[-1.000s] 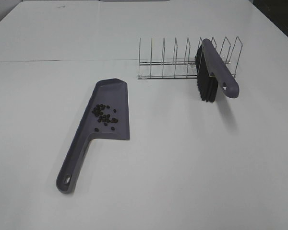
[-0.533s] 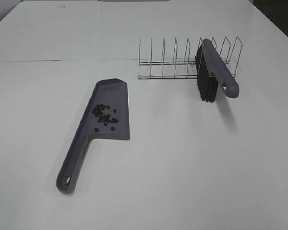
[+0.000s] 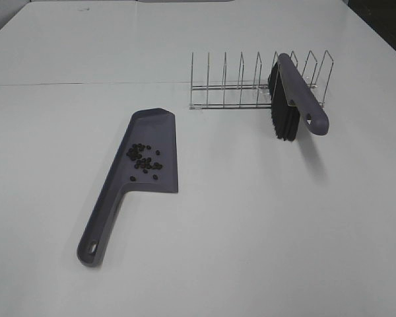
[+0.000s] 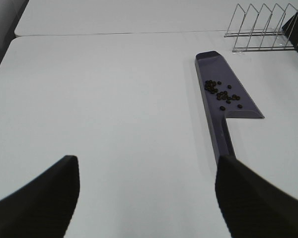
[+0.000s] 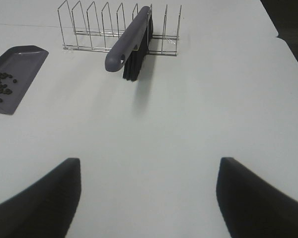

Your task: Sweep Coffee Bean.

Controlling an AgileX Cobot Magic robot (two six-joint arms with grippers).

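**Beans gathered on the dustpan, both end effectors wide open and empty**

Nearest to us, our left end effector [image 4: 146,198] hangs over bare counter [image 3: 264,238], its two dark, matte, rounded fingers [image 4: 44,198] spread far apart with nothing between them. Our right end effector [image 5: 149,198] is likewise spread wide, fingers [image 5: 258,198] touching nothing.

Ahead of the left end effector lies the dustpan [image 4: 223,106], a smooth purple-grey plastic piece with a long narrow handle widening to a flat, angular blade; its handle end sits just beside the left end effector's finger in the wrist view. On the blade rest the coffee beans [image 4: 222,94], a loose cluster of tiny dark oval grains, well ahead of the left end effector and off to the side of the right one [image 5: 0,84].

Farther ahead of the right end effector, the brush [image 5: 129,42] leans tilted, its smooth purple-grey handle uppermost, black bristles below, propped in a thin wire rack [image 5: 94,29] of upright metal loops. The counter itself is plain, matte white.
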